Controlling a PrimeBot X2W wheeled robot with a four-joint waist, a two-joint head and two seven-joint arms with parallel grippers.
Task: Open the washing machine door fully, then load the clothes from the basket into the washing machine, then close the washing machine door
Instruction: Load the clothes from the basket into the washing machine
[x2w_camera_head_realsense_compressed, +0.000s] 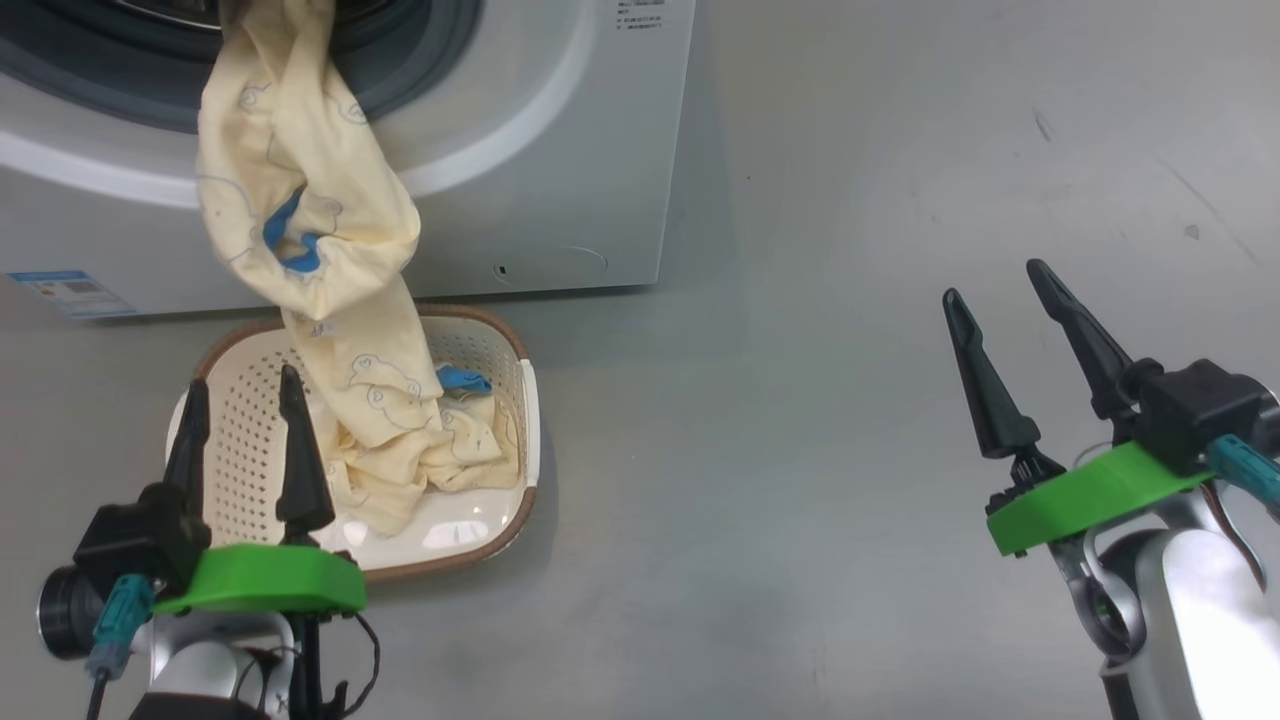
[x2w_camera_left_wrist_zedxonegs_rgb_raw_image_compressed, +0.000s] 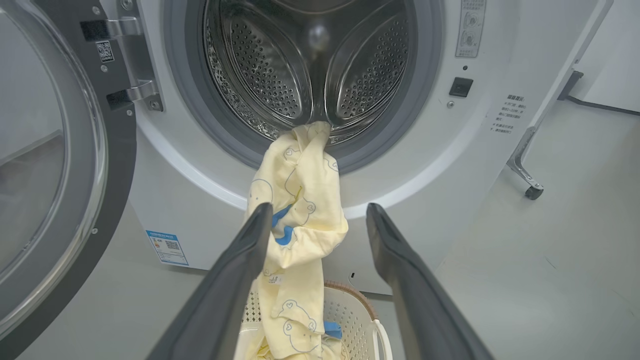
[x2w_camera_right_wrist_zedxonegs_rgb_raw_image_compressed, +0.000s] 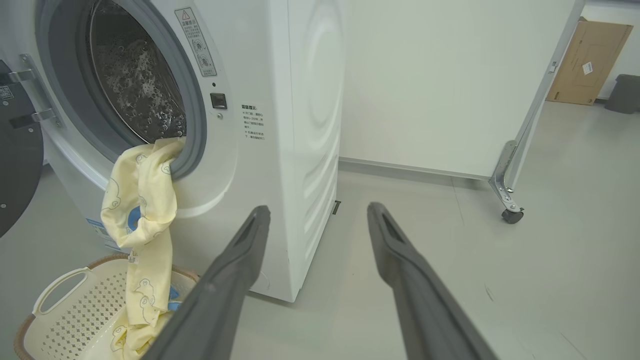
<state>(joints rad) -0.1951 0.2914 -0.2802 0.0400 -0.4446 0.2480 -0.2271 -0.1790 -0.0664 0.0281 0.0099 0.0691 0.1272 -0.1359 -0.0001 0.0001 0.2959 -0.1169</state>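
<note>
No wording legible anywhere.
- Washer (x2w_camera_right_wrist_zedxonegs_rgb_raw_image_compressed: 310, 150) front, right of opening: tall label (x2w_camera_right_wrist_zedxonegs_rgb_raw_image_compressed: 195, 42), warning triangle at top, pictograms and fine print below, unreadable.
- Under it: block of small dark print (x2w_camera_right_wrist_zedxonegs_rgb_raw_image_compressed: 252, 122), several lines, characters not resolvable.
- Lower left front: blue sticker (x2w_camera_left_wrist_zedxonegs_rgb_raw_image_compressed: 167, 247), QR code, text too small.
- Door (x2w_camera_left_wrist_zedxonegs_rgb_raw_image_compressed: 117, 190) inner rim, by hinges: small QR sticker (x2w_camera_left_wrist_zedxonegs_rgb_raw_image_compressed: 104, 50).
- Clothes (x2w_camera_left_wrist_zedxonegs_rgb_raw_image_compressed: 300, 200): white tag (x2w_camera_left_wrist_zedxonegs_rgb_raw_image_compressed: 272, 279), print illegible.
- Cardboard box (x2w_camera_right_wrist_zedxonegs_rgb_raw_image_compressed: 587, 45): white label (x2w_camera_right_wrist_zedxonegs_rgb_raw_image_compressed: 588, 67), unreadable.
</note>
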